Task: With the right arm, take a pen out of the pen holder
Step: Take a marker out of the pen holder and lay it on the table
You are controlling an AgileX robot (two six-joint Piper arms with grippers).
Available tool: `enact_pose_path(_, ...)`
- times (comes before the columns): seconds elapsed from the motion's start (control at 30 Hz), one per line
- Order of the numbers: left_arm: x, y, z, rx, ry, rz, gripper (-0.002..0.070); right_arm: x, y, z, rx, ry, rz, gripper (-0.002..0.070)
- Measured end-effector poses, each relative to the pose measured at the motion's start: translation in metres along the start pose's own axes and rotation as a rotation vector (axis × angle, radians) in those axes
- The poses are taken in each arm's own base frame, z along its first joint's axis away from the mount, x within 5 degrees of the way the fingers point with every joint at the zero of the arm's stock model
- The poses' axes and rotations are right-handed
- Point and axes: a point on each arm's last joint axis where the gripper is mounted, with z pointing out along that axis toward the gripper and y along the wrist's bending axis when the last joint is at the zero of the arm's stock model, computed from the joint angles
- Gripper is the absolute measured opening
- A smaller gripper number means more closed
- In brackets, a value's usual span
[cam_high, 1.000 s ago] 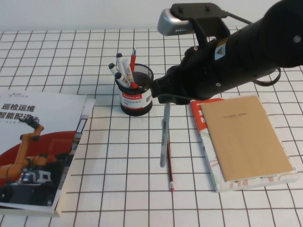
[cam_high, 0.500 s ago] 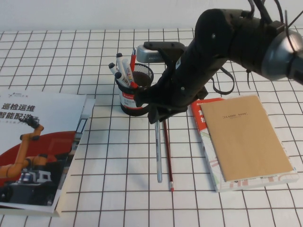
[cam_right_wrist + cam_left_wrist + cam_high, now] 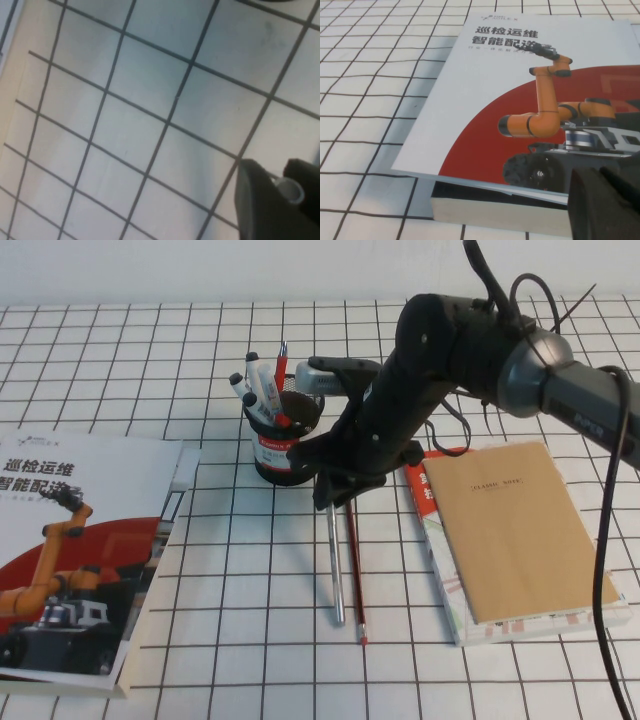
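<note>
Pen [image 3: 335, 570] first: which way is it lying from the jaws?

— It is hanging out of the right gripper [image 3: 333, 498], which is clamping its upper end. The silver shaft is running from the jaws toward the robot's edge of the table [image 3: 250, 660], almost straight.

Is it clear of the pen holder [image 3: 287, 448]?

— Yes, it is sitting fully outside. The holder is standing just beside the gripper, on its far, left side, with markers [image 3: 262, 392] poking out of it.

What is the lower tip doing?

— It is pointing down near the table, just beside a red pencil [image 3: 356, 580] that is lying flat and nearly parallel. Whether the tip is touching the surface, I cannot tell.

So what is the next move turning on?

— I am judging it to be a set-down. The arm would be laying the shaft along that same line, between the red pencil and the open squares on its left, well apart from the notebook [image 3: 520, 530].

And the other arm?

— The left gripper [image 3: 602, 205] is held back on the near side of the book [image 3: 510, 100] at the table's left, far from the pen. The right one is doing the work.
</note>
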Motion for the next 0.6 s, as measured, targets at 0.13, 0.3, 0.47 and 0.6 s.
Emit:
enact_pose_path(0.13, 0.000, 0.000, 0.000, 0.000, 0.000, 0.000, -0.0003, -0.003, -0.005, 0.010, -0.003, -0.003, 0.013, 0.0072)
enact_pose_path(0.3, 0.000, 0.000, 0.000, 0.000, 0.000, 0.000, -0.0003, -0.005, -0.007, 0.016, -0.004, -0.005, 0.019, 0.0071)
enact_pose_path(0.47, 0.000, 0.000, 0.000, 0.000, 0.000, 0.000, -0.0003, -0.005, -0.009, 0.019, 0.000, -0.003, 0.021, 0.0080)
enact_pose_path(0.6, 0.000, 0.000, 0.000, 0.000, 0.000, 0.000, -0.0003, -0.005, -0.011, 0.021, 0.020, 0.000, 0.012, 0.0124)
